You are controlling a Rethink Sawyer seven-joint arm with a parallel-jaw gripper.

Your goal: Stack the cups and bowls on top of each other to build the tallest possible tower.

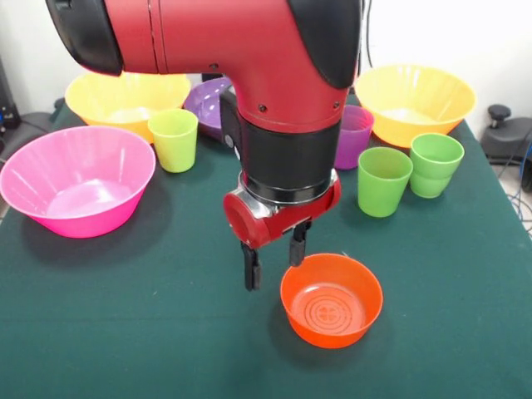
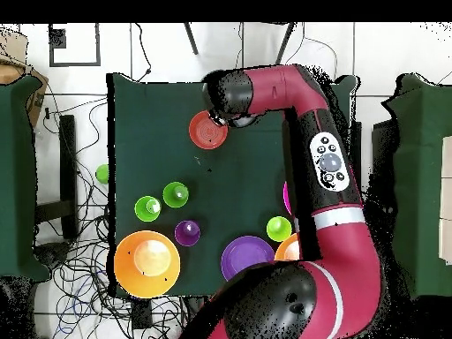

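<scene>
My gripper (image 1: 273,258) hangs open well above the table with nothing between its fingers. It is close beside the small orange bowl (image 1: 331,299), which stands upright; the fingertips are higher than the bowl's rim. In the overhead view that bowl (image 2: 208,130) lies beside the wrist, which hides the gripper. Further back are a pink bowl (image 1: 79,179), two orange-yellow bowls (image 1: 125,100) (image 1: 413,101) and a purple bowl (image 1: 208,104). There is also a yellow-green cup (image 1: 174,139), a purple cup (image 1: 353,137) and green cups (image 1: 383,180) (image 1: 435,164).
The green table cloth (image 1: 150,332) runs to the front edge. The arm (image 2: 327,168) covers much of one side of the table from overhead. A small green round thing (image 2: 102,173) sits at the table's edge. Cables lie on the floor around the table.
</scene>
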